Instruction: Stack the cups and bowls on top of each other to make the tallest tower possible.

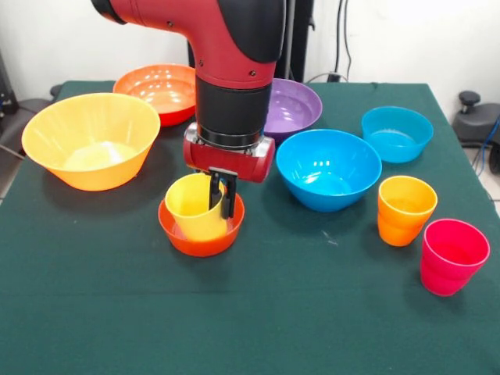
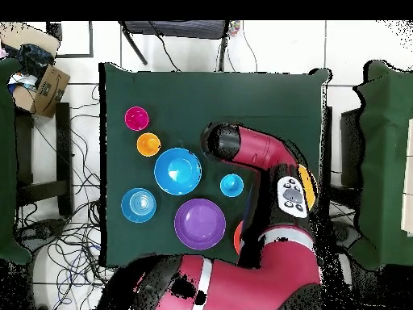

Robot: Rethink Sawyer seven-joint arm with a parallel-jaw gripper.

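Nearest on the green tabletop (image 1: 258, 328), at the right, stands the pinkish red cup (image 1: 453, 256), with the orange cup (image 1: 405, 209) just behind it. At centre my tool (image 1: 222, 197) pinches the rim of the yellow cup (image 1: 195, 206), one finger inside, one outside, the cup sitting tilted in the small red-orange bowl (image 1: 200, 233). If I let go while it leans, I judge it could tip or seat crooked, spoiling any tower. Farther back sit the large blue bowl (image 1: 328, 169) and large light orange bowl (image 1: 91, 141); beyond them the teal-blue bowl (image 1: 397, 133), purple bowl (image 1: 292, 108) and medium red-orange bowl (image 1: 159, 91).
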